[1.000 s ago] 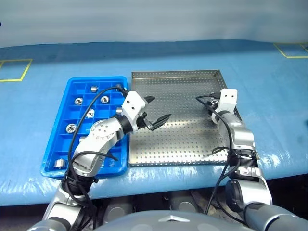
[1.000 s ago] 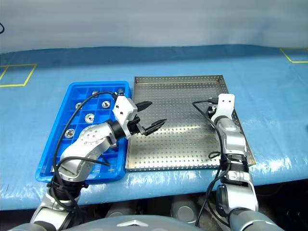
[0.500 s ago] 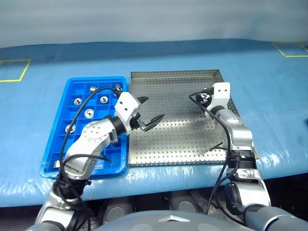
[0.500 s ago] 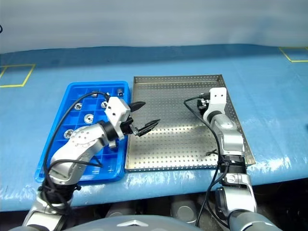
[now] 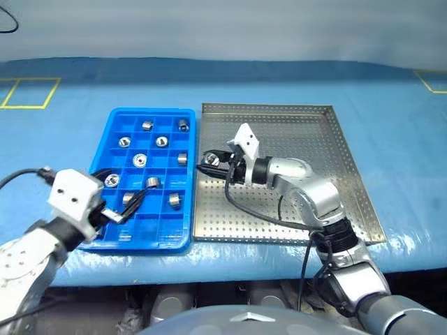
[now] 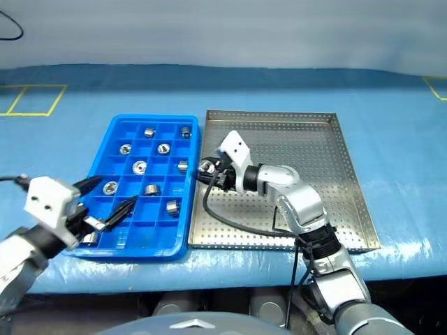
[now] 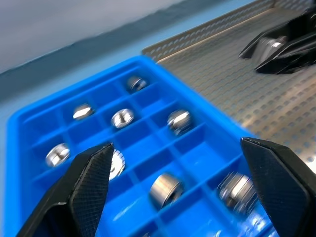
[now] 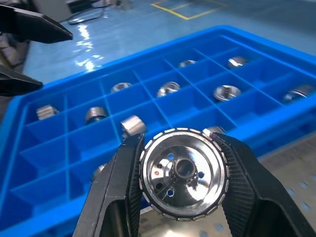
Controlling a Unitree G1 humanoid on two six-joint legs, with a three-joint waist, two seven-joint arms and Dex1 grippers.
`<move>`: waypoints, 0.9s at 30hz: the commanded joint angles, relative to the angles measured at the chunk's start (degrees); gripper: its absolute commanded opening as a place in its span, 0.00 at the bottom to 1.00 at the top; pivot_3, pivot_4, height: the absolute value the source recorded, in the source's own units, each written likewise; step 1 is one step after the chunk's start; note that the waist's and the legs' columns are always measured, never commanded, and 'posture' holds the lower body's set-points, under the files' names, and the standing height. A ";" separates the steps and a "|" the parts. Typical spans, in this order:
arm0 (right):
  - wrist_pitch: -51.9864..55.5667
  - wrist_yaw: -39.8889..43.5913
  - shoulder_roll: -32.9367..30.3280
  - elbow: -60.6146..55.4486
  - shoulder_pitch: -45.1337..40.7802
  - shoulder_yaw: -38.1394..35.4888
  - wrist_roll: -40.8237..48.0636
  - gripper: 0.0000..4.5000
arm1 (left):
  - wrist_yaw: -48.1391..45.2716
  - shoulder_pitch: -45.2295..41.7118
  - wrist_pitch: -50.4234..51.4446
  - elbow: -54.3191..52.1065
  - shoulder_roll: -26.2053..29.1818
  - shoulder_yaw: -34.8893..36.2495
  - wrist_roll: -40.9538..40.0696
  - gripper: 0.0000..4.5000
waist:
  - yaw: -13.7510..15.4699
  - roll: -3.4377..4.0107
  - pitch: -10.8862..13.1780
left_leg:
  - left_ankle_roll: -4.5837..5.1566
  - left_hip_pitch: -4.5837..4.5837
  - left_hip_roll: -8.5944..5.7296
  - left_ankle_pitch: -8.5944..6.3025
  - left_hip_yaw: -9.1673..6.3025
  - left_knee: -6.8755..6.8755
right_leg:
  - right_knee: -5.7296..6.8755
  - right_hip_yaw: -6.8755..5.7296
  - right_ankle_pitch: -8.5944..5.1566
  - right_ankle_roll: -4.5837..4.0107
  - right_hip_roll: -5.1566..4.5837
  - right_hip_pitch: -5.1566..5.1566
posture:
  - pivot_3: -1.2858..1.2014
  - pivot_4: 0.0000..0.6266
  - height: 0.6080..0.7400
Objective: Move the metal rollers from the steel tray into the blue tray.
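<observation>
Right tool (image 5: 209, 162) was clamped on one metal roller (image 8: 183, 172), fingers (image 8: 121, 197) pinching it on both sides, hollow centre facing the wrist camera. It sat low over the steel tray (image 5: 321, 146), at that tray's edge nearest the blue tray (image 5: 155, 241), pointing toward the blue tray; roller was not yet over a compartment. Left tool (image 5: 120, 206) was spread wide, holding nothing, hovering over the near corner of the blue tray on the robot's left side, both fingers (image 7: 86, 190) apart with tray cells visible between them. Blue tray lay just beside the steel tray, on its left, long sides next to each other; could not tell if they touched. Other metal rollers (image 5: 140, 160) were in the blue tray, one per cell, scattered over several rows: two in the far row, more in the middle rows, a couple in the near rows. Some stood upright with the bore showing, some lay on their side. Steel tray floor showed only perforations apart from the held roller. Both trays rested on the desk (image 5: 63, 139) with blue covering; yellow tape squares (image 5: 31, 93) marked the far corners.
</observation>
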 commanded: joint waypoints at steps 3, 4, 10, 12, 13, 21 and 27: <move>-1.14 6.26 2.94 -1.87 -3.85 6.41 0.90 0.39 | 2.22 14.83 -5.19 -3.78 -5.39 7.48 1.14 1.00 | 2.34 -0.09 -0.04 | -0.11 -0.05 -0.02 0.02 -0.29 0.00 | 0.01 -0.28 -0.15 -0.24 -0.07 0.05 | 0.62 0.24 1.00; -1.08 7.15 3.48 -2.21 -3.93 7.88 0.87 0.39 | 2.80 17.97 -6.85 -3.78 -7.15 7.28 1.43 1.00 | 2.74 -0.12 -0.05 | -0.17 -0.06 -0.02 0.02 -0.43 -0.01 | 0.00 -0.41 -0.21 -0.33 -0.08 0.08 | 0.63 0.24 1.00; -1.30 9.11 4.57 -1.87 -3.29 12.79 -0.63 0.39 | 7.00 25.97 -12.70 -3.78 -11.79 2.35 2.10 1.00 | 5.35 -0.13 -0.04 | -0.41 -0.19 -0.03 0.11 -0.91 -0.01 | 0.01 -0.85 -0.50 -0.72 -0.13 0.11 | 0.65 0.24 1.00; -1.49 8.97 4.91 -1.09 -2.99 14.21 -1.46 0.39 | 8.27 27.24 -14.17 -3.78 -12.31 0.45 2.49 1.00 | 5.61 -0.13 -0.04 | -0.49 -0.20 -0.02 0.15 -0.99 -0.02 | 0.04 -0.92 -0.54 -0.68 -0.11 0.12 | 0.65 0.24 1.00; -1.77 8.65 5.10 -0.27 -2.94 14.86 -2.18 0.39 | 8.85 27.54 -14.81 -3.78 -12.48 -0.37 2.49 1.00 | 5.67 -0.13 -0.04 | -0.52 -0.19 -0.02 0.17 -1.02 -0.02 | 0.06 -0.94 -0.63 -0.55 -0.09 0.13 | 0.65 0.24 1.00; -2.48 5.78 9.84 7.46 -3.95 15.25 -5.38 0.39 | 11.93 26.71 -15.72 -3.78 -11.08 -3.48 2.22 1.00 | 5.61 -0.13 -0.03 | -0.83 -0.17 0.04 0.36 -1.26 -0.19 | 0.15 -1.00 -0.71 -0.47 0.17 0.11 | 0.65 0.24 1.00; -4.39 4.51 13.68 12.20 -4.90 16.18 -8.17 0.39 | 13.18 25.13 -14.99 -3.78 -9.52 -4.04 1.54 1.00 | 5.51 -0.12 -0.03 | -0.92 -0.16 0.05 0.41 -1.34 -0.35 | 0.15 -1.07 -0.72 -0.55 0.47 0.07 | 0.64 0.24 1.00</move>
